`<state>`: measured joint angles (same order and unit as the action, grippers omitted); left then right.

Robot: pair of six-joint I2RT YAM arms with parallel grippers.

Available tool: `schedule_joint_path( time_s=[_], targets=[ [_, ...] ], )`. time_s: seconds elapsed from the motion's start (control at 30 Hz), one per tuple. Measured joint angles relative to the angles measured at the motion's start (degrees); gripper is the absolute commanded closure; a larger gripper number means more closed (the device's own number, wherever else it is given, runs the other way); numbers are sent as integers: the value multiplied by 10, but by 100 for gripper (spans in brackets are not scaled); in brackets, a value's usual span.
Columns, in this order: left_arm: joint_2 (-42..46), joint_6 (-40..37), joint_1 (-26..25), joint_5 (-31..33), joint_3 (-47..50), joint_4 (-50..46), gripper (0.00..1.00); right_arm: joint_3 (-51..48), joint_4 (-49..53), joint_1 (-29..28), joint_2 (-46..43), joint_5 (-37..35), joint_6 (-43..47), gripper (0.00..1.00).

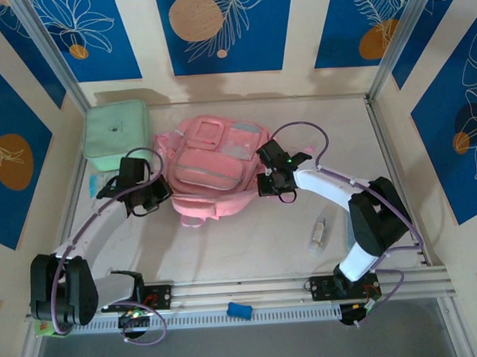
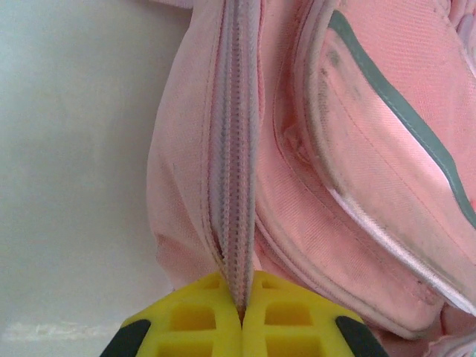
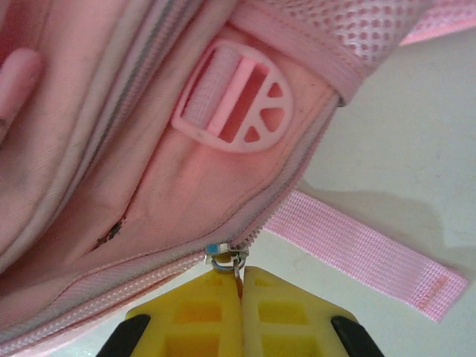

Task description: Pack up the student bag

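Bag point(image 1: 211, 168) lies flat on the table point(image 1: 249, 256), front pockets facing up, in the far half of the work area and roughly midway between the side walls. Fabric is pink with pale grey trim around the pocket panels. Left gripper point(image 1: 162, 195) is at the bag's left edge. In the left wrist view point(image 2: 242, 301) its yellow fingers point(image 2: 201, 316) are pressed together on a raised fold of the bag point(image 2: 357, 186) that carries a zip point(image 2: 234, 149), and the zip runs straight up and away from the fingertips. Right gripper point(image 1: 271, 181) is at the bag's right edge. In the right wrist view point(image 3: 240, 286) its fingers point(image 3: 282, 312) are closed on the metal zip pull point(image 3: 227, 258), which sits at the end of a zip line on the bag's point(image 3: 111, 186) side. Just above that point a pink plastic buckle point(image 3: 242, 104) lies flat against the fabric, and a loose pink strap point(image 3: 357, 253) trails from beside the pull across the bare table. A mint green case point(image 1: 115, 136) sits in the far left corner, near the bag's left side; contact between them cannot be confirmed. A small pale tube point(image 1: 319, 234) lies on the table near the right arm, well apart from the bag. A small blue item point(image 1: 239, 309) rests on the rail point(image 1: 250, 292) at the near edge, between the two arm bases; its type cannot be determined.
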<state>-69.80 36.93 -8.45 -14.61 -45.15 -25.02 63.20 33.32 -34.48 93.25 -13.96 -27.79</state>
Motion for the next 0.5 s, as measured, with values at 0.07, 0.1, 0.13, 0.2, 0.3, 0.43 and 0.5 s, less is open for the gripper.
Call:
schedule_joint_path(
  time_s=[0.07,0.1,0.13,0.2,0.3,0.43,0.5],
  targets=[
    [-9,-13,3,-2,-17,-4,60,-5,-6,-14,-1,3,0,100],
    [-6,-17,5,-4,-20,-3,53,-10,-10,-23,-1,5,-1,100],
    [4,-14,6,-6,-20,-1,50,-16,-15,-31,-1,7,-2,100],
    [36,-2,5,-13,-10,3,46,-26,-24,-39,-1,14,-5,100],
    [108,38,-15,-13,22,-2,36,-37,-32,-42,-1,23,-10,100],
    [175,141,-136,23,71,2,31,-40,-38,-48,-1,24,-14,100],
    [183,198,-209,50,87,17,29,-40,-38,-52,-1,22,-14,100]
  ],
)
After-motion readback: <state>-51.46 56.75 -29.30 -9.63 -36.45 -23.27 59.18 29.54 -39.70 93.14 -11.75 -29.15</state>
